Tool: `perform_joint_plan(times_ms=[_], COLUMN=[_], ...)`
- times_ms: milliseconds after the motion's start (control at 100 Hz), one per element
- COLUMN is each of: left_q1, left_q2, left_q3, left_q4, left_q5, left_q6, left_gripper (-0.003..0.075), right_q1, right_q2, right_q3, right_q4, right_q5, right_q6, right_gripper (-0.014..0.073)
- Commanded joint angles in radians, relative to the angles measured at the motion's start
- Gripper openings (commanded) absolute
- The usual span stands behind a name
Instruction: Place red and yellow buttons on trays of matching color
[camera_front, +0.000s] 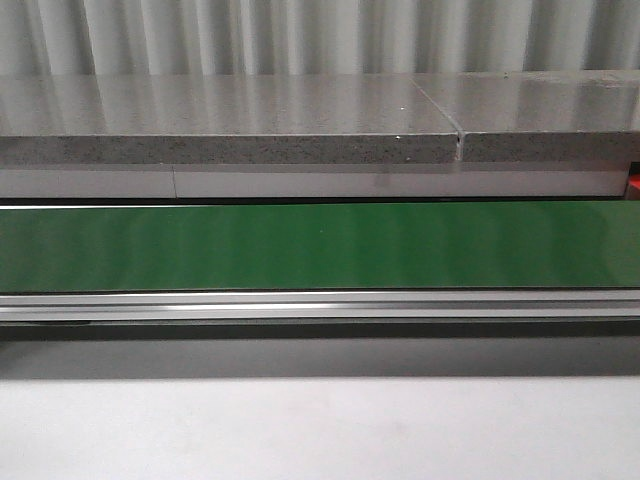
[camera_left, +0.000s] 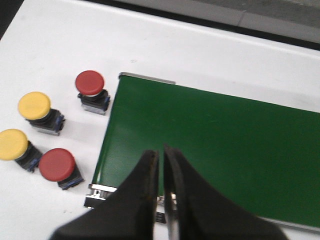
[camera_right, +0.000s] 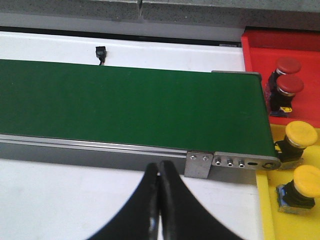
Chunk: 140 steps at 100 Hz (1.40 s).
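Your left gripper (camera_left: 161, 165) hangs over the end of the green conveyor belt (camera_left: 210, 150), black fingers pressed nearly together with only a thin slit between them, nothing held. Your right gripper (camera_right: 159, 175) sits above the white table (camera_right: 75, 200) just beside the belt's aluminium side rail (camera_right: 90, 150), fingers pinched closed and empty.

Left wrist view: four push buttons stand on the white surface beside the belt end. A red button (camera_left: 90, 82) is closest to the belt corner, a yellow button (camera_left: 34, 105) next to it, a second yellow button (camera_left: 12, 144) and a second red button (camera_left: 57, 164) nearer the camera. All have glossy round mushroom caps on dark blocky bases, all apart from each other.

Right wrist view: the red tray (camera_right: 260, 50) holds two red-capped buttons (camera_right: 289, 75) one touching the other. The yellow tray (camera_right: 270, 215) holds two yellow-capped buttons (camera_right: 301, 134), the upper one right against the belt's roller end, the other (camera_right: 307, 181) just beside it. Trays look like smooth plastic.

Front view: just the matte green belt (camera_front: 320, 245), its brushed metal rail (camera_front: 320, 305) and a speckled grey stone-like slab (camera_front: 230, 150) behind; no arms visible there.
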Motion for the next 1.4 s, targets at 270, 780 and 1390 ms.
perform_joint_plan(times_ms=[270, 780, 1390], left_q1=[0.190, 0.347, 0.350], left_q2=[0.224, 0.631, 0.960], left_q3=[-0.152, -0.498, -0.749], left_q4=[-0.007, -0.006, -0.016], left_q5=[0.088, 0.336, 0.429], left_q6=[-0.002, 0.054, 0.079], left_gripper=[0.0530, 0.0510, 0.0510], right_q1=[0.001, 0.001, 0.001], right_q2=[0.005, 0.005, 0.005], right_q3=[-0.026, -0.026, -0.026], right_q4=[-0.004, -0.004, -0.004], right_q5=[-0.063, -0.063, -0.063], right_q6=[-0.012, -0.012, -0.012], right_gripper=[-0.0088, -0.0088, -0.0088])
